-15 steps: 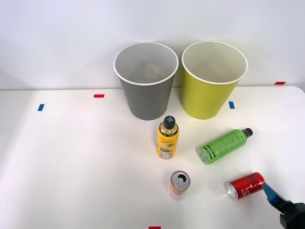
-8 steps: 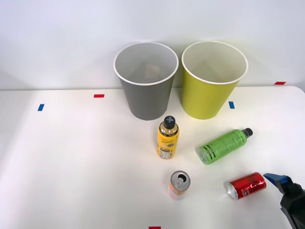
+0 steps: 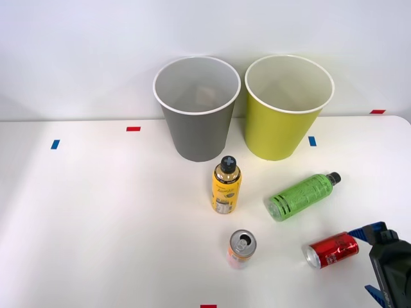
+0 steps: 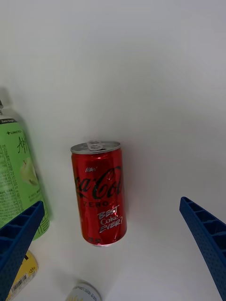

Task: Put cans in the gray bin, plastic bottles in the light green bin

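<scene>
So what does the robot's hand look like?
The right end effector has two bright blue fingers with a ribbed, grid-like surface, wedge-shaped and narrowing towards their tips. In the front view the same end effector has a chunky black block behind the blue fingers. No cables are visible on it.

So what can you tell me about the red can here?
The red can is a small metal drink can with a silver top and black Coca-Cola Zero lettering. It lies on its side on the white table, near the front right, apart from the green bottle. The right gripper has its fingers open, not touching it.
</scene>
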You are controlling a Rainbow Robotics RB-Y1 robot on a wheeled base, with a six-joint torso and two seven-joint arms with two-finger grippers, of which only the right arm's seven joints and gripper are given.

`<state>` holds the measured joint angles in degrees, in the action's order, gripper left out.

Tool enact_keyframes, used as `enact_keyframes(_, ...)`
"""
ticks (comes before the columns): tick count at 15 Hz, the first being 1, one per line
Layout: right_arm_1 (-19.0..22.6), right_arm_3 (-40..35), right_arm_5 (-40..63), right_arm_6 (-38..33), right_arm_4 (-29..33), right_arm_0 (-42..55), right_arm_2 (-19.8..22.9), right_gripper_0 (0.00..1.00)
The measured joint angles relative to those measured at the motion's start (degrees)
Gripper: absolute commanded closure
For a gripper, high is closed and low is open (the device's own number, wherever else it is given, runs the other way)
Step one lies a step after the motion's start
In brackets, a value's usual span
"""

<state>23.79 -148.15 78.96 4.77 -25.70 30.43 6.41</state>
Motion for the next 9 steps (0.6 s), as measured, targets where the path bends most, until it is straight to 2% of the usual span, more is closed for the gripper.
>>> enact_keyframes(4,1.07,2.13,9.86,-4.44,-0.54,-6.59,-0.95,0.00)
enact_keyframes(9,1.06,8.33,10.05,-8.20,2.08,-11.77,-5.11,0.00)
